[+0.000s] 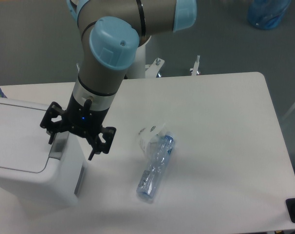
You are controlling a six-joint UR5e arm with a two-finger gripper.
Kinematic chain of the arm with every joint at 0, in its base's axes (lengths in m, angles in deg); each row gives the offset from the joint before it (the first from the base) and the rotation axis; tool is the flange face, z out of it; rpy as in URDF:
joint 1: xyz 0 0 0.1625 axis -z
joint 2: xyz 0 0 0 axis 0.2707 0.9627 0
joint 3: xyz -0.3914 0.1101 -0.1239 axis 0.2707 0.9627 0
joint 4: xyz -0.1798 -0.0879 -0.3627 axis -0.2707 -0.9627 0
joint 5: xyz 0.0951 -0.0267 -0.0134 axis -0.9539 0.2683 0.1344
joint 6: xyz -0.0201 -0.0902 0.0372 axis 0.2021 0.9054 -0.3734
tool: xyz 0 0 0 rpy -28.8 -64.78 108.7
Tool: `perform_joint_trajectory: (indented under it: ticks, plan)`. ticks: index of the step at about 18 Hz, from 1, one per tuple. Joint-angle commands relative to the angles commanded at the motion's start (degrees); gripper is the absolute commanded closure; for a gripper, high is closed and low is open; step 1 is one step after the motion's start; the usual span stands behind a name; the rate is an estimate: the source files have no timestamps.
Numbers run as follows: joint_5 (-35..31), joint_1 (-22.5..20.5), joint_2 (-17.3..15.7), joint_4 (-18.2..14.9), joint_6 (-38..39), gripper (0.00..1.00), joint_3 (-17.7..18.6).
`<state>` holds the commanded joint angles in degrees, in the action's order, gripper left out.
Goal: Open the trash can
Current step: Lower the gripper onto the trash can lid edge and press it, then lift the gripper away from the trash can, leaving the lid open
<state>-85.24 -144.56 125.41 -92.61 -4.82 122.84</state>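
Observation:
The trash can (26,161) is a large white boxy bin at the left edge of the table, its flat lid down. A grey push tab (58,147) sits at the lid's right edge, with a grey strip (79,181) on the side below it. My gripper (71,149) hangs open over the bin's right edge. One finger (50,137) is above the tab on the lid side. The other finger (92,154) is outside the bin's right wall. Nothing is held between them.
A crushed clear plastic bottle (155,169) with a crumpled white wrapper (150,135) lies on the white table (220,146) to the right of the gripper. A blue bag (268,12) sits on the floor at top right.

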Motion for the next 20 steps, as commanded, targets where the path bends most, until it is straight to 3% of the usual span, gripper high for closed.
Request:
perform_joint_trajectory:
  ticks: [11, 20]
  plan:
    - [-0.1, 0.0, 0.4, 3.4, 0.1, 0.0, 1.0]
    - [-0.3, -0.1, 0.4, 3.7, 0.0, 0.0, 1.3]
